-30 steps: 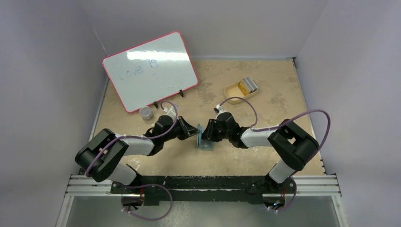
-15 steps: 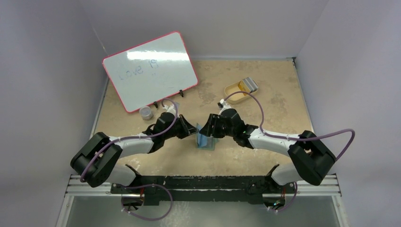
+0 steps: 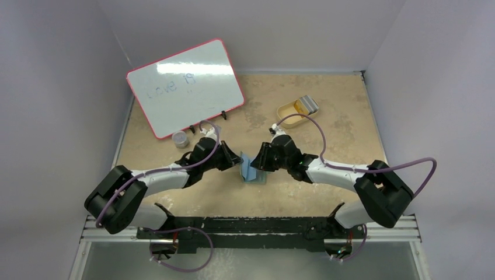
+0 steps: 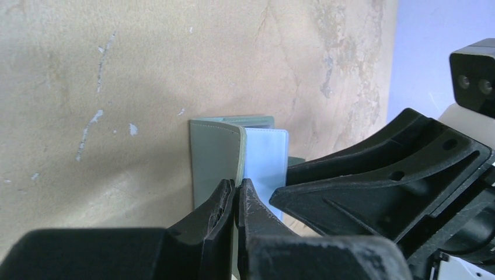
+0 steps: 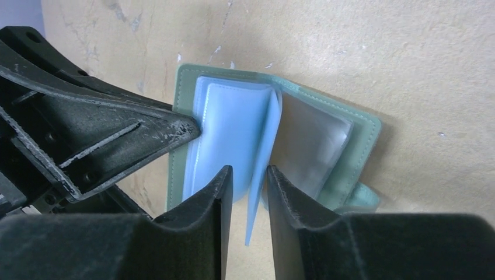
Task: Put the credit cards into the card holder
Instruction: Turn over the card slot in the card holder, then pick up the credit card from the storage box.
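Clamped tight with the left gripper on the grey-green cover of the one card holder, propped open mid-table. Straddling a single pale blue inner leaf with the right gripper, jaws parted. Crowded there, tip nearly against tip; bare table all round. Well apart at back right, in one tan tray, credit cards: two seen, perhaps more.

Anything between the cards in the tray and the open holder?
Nothing on the table between the cards in the tray and the card holder. Only the right gripper straddles a blue leaf there; left gripper pinches the cover.
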{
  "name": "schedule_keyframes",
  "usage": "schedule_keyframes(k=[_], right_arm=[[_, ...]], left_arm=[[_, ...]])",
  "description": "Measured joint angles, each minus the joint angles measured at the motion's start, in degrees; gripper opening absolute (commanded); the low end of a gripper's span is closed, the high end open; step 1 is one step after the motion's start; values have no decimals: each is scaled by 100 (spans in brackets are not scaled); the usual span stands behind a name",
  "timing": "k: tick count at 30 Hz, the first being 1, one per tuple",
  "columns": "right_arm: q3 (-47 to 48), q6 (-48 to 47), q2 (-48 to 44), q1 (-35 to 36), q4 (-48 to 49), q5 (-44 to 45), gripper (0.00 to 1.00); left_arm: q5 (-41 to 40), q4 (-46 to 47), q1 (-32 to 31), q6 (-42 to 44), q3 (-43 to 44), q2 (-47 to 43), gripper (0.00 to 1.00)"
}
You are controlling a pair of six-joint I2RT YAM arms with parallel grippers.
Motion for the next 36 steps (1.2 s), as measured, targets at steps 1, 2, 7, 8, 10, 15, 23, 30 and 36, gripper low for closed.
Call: schedule_keyframes(k=[1,2,7,8,10,15,23,30,36], right_arm=[[0,-4,-11,0,-20,26,28],[0,-9,-33,0,-61,76,27],[0,-37,-109,0,-306,258,26],[0,-37,-107,0,-354,282,28],[2,-39,-107,0,-487,345,32],[79,-116,-109,0,-1040,695,38],[680,-706,-597,-39,-1985,1244,44],[1617,-2120,-734,-850,-2096,1545,50],[2511,-3497,127,-1711,-2050,2044,61]], left_arm=[[-44,-90,0,50,33,-17,0],[-92,-175,0,103,63,-33,0],[-282,-501,0,286,92,-127,0],[-310,-553,0,310,92,-131,0],[-382,-693,0,385,92,-129,0],[-426,-837,0,492,92,-129,0],[-282,-813,0,527,92,-133,0],[9,-590,0,514,13,-181,0],[125,-481,0,509,-107,-234,0]])
